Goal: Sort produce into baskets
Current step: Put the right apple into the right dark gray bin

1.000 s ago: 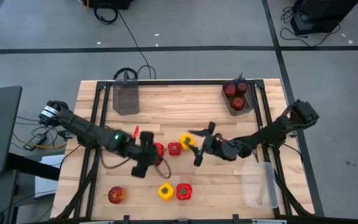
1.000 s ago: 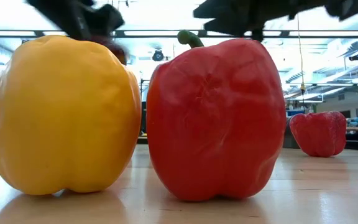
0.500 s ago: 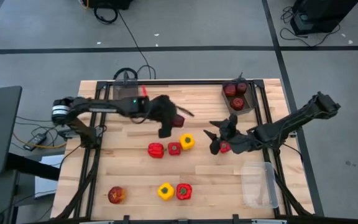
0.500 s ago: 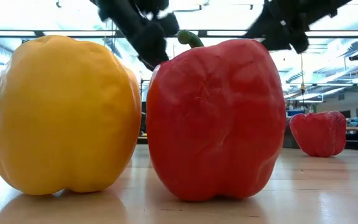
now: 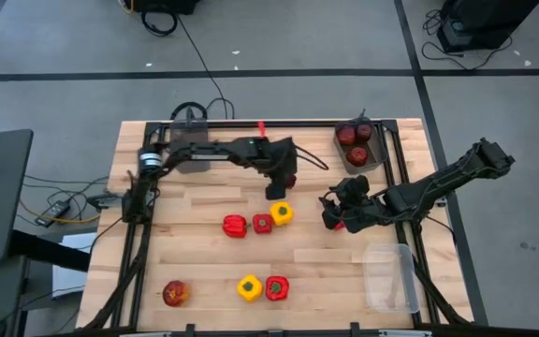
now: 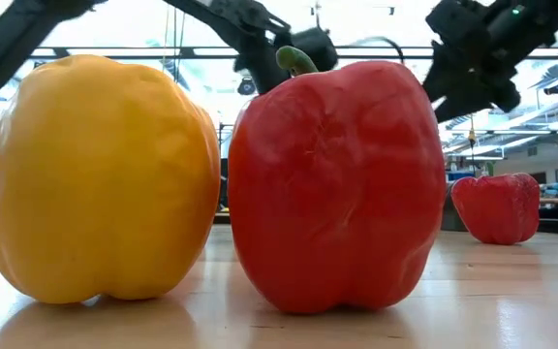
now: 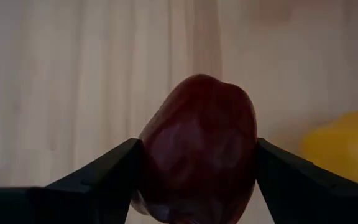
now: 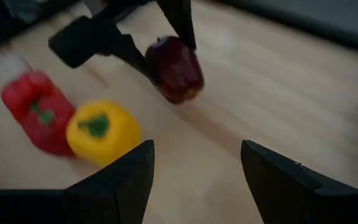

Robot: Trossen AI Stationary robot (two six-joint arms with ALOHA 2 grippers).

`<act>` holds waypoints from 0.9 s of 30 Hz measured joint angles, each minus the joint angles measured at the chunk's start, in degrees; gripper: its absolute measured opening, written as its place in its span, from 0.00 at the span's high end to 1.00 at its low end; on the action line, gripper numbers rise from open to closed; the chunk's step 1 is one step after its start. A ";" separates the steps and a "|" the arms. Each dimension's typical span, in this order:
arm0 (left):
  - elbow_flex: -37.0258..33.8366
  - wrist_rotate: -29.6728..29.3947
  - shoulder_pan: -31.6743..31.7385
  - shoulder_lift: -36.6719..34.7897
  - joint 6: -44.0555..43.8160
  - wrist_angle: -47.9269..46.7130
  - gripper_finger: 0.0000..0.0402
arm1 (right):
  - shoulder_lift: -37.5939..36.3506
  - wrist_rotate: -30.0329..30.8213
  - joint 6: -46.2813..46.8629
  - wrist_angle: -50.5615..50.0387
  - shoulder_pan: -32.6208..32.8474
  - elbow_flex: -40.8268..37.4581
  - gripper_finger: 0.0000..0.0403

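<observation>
My left gripper [image 5: 284, 180] reaches out over the middle of the table and is shut on a dark-red apple [image 7: 197, 140], which also shows in the right wrist view [image 8: 174, 67]. My right gripper [image 5: 333, 211] is open and empty to the right of it, above a red pepper [image 5: 342, 225] that rests on the table. A red pepper [image 5: 235, 225], a second red pepper [image 5: 263, 223] and a yellow pepper [image 5: 282, 213] stand in a row at mid-table. A grey bin [image 5: 357, 161] at the far right holds dark-red apples. My left gripper pinches the apple's two opposite sides [image 7: 149, 149] between its two fingers. The fingers come from the table's left, slanting down. The apple is lifted clear of the table, above and beyond the yellow pepper.
A grey bin [image 5: 190, 148] stands at the far left and a clear bin [image 5: 389, 278] at the near right. A red-yellow apple [image 5: 175, 293], a yellow pepper [image 5: 249, 288] and a red pepper [image 5: 277, 287] sit near the front edge.
My left gripper has moved away from the table's middle and swung toward the far edge and the right, carrying the dark-red apple clear of the table. My right gripper has drawn back toward the right edge, away from the row of peppers, staying open.
</observation>
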 joint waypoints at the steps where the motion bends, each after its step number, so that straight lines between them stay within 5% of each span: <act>1: 1.81 0.00 0.00 1.69 0.57 -1.99 0.27 | -0.36 -1.25 0.82 -1.60 0.00 0.00 0.38; 8: 8.60 -0.72 -0.09 8.42 1.19 -3.06 0.24 | -0.78 -5.84 6.86 -8.55 0.26 0.00 0.38; 17: 8.55 -0.48 -0.20 8.57 3.59 1.16 0.02 | -0.71 -4.81 6.46 -10.24 -0.90 0.00 0.38; 23: 9.20 0.95 -0.35 7.25 8.53 -4.97 0.07 | -0.71 -6.84 -8.31 -7.72 -7.14 0.00 0.36; 27: 9.25 9.50 1.26 4.12 10.33 -5.28 0.08 | -0.67 -13.70 -21.88 -2.14 -15.12 1.53 0.32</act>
